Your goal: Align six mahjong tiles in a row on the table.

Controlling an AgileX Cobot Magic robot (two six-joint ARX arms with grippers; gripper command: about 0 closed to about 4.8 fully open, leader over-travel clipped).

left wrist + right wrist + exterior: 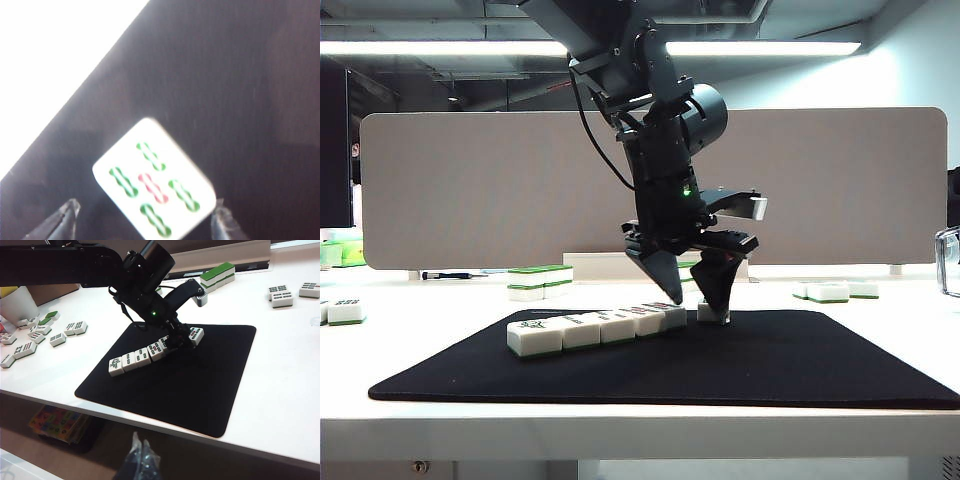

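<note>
Several white mahjong tiles (595, 328) lie in a slanted row on the black mat (770, 365), which rests on the white table (620, 425). One more tile (710, 313) sits at the row's far end, a little apart and turned askew. My left gripper (695, 300) points down over it, open, one finger on each side. In the left wrist view this tile (152, 180) shows green and red bamboo marks, with a dark gap between it and the left fingertip only. My right gripper (141, 447) hangs shut, above and in front of the table's front edge.
Stacked tiles with green tops (540, 280) stand behind the mat before the grey divider (470, 190). Loose tiles lie at the back right (835, 291) and far left (345, 311). More loose tiles (45, 332) are scattered beside the mat.
</note>
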